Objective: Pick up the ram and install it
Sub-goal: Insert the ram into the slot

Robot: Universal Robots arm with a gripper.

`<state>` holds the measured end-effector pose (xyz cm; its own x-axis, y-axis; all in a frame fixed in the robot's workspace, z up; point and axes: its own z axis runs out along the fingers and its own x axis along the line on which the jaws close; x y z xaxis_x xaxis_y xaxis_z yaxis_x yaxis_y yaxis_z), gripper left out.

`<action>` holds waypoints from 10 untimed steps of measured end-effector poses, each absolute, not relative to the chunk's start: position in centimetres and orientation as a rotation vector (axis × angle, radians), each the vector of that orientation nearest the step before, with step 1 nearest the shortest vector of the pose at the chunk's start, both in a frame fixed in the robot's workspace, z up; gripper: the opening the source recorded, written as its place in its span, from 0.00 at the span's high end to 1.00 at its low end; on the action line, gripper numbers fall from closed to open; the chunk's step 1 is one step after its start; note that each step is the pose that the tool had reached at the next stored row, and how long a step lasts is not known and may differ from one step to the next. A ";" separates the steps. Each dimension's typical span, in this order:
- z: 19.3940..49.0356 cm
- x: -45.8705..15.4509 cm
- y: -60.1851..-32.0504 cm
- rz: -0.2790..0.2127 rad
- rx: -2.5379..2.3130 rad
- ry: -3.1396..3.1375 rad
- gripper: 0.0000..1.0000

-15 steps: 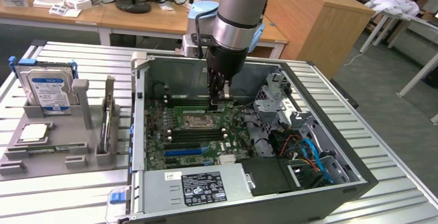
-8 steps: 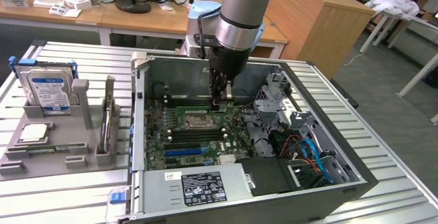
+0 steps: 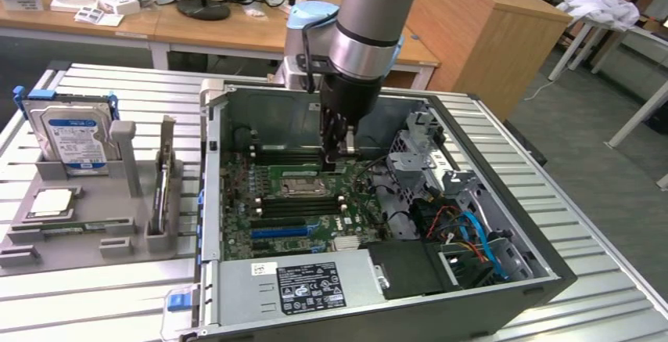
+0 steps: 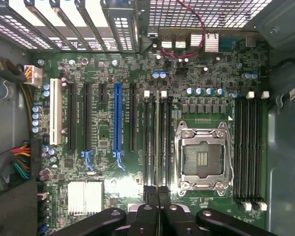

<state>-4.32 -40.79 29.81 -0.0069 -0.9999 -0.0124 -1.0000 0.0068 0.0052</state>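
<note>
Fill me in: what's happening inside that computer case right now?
The arm is reaching down into the open computer case. Its tool is shut on the ram, which the wrist view shows edge-on. The stick lines up with the black memory slots beside the empty processor socket. I can't tell whether it is already touching a slot or is just above one.
</note>
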 end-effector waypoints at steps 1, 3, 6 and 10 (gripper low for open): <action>29.8 -4.3 -40.9 0.020 -2.210 2.225 0.88; 29.8 -4.3 -41.1 0.020 -2.210 2.225 0.88; 29.8 -4.3 -41.2 0.020 -2.210 2.225 0.88; 29.8 -4.3 -41.2 0.019 -2.210 2.225 0.88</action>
<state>-4.32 -41.16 29.81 -0.0069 -0.9999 -0.0124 -1.0000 0.0068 0.0052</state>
